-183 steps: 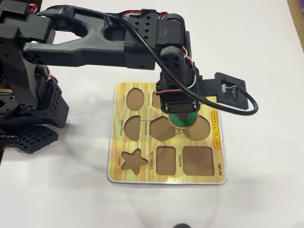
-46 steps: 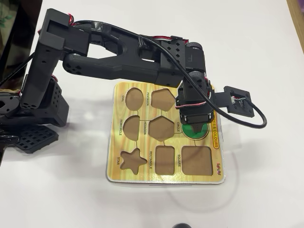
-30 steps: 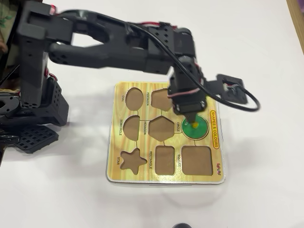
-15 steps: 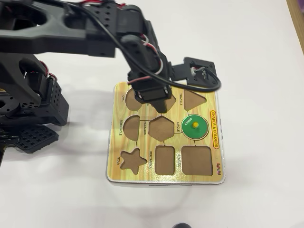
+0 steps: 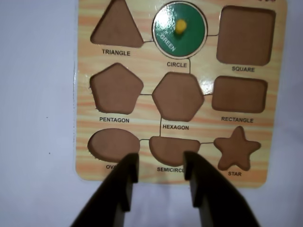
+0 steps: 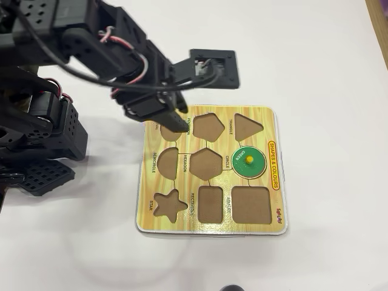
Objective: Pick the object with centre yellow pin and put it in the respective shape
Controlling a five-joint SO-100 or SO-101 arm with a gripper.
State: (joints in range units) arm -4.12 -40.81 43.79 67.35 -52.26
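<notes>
The green disc with the yellow knob [image 6: 249, 162] lies flat in the round cut-out labelled CIRCLE [image 5: 179, 27] of the yellow puzzle board [image 6: 276, 206]. In the wrist view the disc [image 5: 170, 33] fills that cut-out at the top middle. My gripper [image 5: 160, 167] is open and holds nothing; its two black fingers hang over the board's near edge by the oval and semicircle cut-outs. Seen from overhead, the gripper [image 6: 176, 123] is above the board's upper left corner, well away from the disc.
The board's other cut-outs, such as the star [image 6: 169, 205], square [image 6: 250, 204] and hexagon [image 6: 207, 163], are bare. The black arm base [image 6: 42, 139] stands left of the board. White table surrounds the board on the right and front.
The gripper let go of the disc in the circle cut-out, lifted, and drew back up and left across the board. The disc stays in place.
</notes>
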